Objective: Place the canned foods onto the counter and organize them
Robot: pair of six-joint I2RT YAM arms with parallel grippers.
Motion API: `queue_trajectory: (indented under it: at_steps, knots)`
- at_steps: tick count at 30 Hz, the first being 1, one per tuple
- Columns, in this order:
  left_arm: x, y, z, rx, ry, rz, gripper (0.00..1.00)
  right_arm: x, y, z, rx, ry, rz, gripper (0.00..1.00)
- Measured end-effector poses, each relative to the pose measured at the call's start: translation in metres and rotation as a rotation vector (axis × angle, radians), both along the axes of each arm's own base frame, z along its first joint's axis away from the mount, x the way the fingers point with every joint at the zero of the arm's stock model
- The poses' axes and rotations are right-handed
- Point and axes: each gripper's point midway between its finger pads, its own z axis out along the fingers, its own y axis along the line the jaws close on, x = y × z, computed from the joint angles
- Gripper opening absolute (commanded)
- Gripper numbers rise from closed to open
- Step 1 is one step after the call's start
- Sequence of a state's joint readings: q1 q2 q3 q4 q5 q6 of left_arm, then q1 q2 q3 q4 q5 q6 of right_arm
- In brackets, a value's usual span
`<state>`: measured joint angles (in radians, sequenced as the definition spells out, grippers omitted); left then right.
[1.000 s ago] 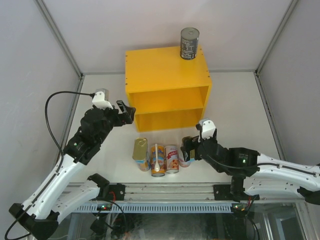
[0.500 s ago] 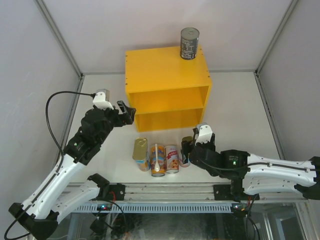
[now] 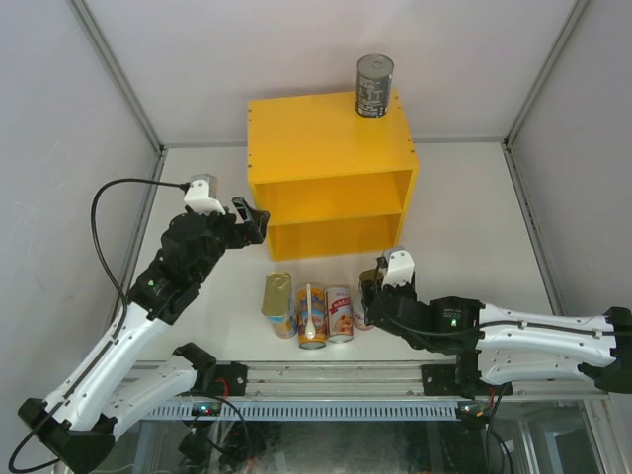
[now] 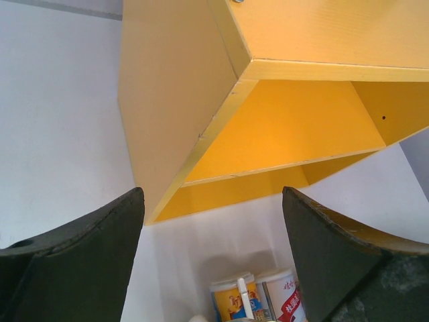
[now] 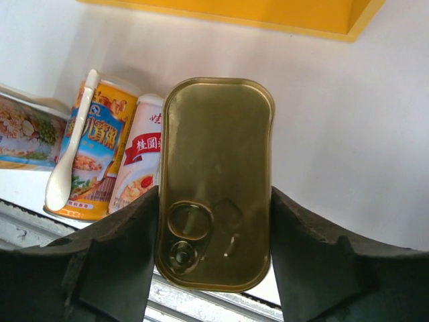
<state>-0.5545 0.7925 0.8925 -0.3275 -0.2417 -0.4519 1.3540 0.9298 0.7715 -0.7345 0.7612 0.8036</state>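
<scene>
Right wrist view is showing the right gripper (image 5: 214, 194) clamping a flat gold-lidded tin (image 5: 214, 147). One of its fingers (image 5: 114, 261) is pressing against each long side, and the lid is facing back toward the wrist. Whether the tin is already off the table (image 5: 335, 134) cannot be told. Just to the hand's left, a white-red can (image 5: 142, 168) is lying on its side right beside the tin. Beyond it an orange-blue can (image 5: 94, 161) is carrying a white spoon (image 5: 70, 154). Ahead of the fingertips, the yellow counter (image 3: 326, 138) is waiting with its two front compartments open. A dark grey can (image 3: 374, 86) is already standing at the far right of its top.

The step in hand looks like picking this tin up for the counter. It is probably best raised straight away from the table first, because any sideways swing toward the hand's left risks knocking into the white-red can. The sides are smooth metal and the grip is narrow, so the tin may twist. Moving slowly and keeping the lid level should help, as should setting it down well apart from the dark grey can.

The left gripper (image 4: 213, 201) is hanging near the counter's left front corner. Its jaws are standing wide apart with nothing between them.
</scene>
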Motion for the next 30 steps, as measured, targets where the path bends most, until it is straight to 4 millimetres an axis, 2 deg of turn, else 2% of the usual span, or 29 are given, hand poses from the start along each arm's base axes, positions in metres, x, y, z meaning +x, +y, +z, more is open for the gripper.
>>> queue_trajectory:
  at_steps: [3,7,17,30]
  knots:
    - [0.0001,-0.0002,0.0018,-0.004,-0.006,-0.001,0.87,-0.0014,0.0014,-0.0033,-0.007,0.012,0.005,0.39]
    - [0.0002,-0.0003,0.0030,-0.006,-0.010,-0.001,0.87,-0.0013,0.0022,-0.0031,-0.001,0.014,0.005,0.26]
    - [0.0011,-0.0005,0.0055,-0.012,-0.020,0.001,0.87,-0.0033,0.0013,-0.0023,-0.005,0.019,0.023,0.00]
    - [0.0020,0.0021,0.0093,-0.017,-0.033,0.016,0.86,-0.0036,-0.0014,0.0065,-0.046,0.005,0.061,0.00]
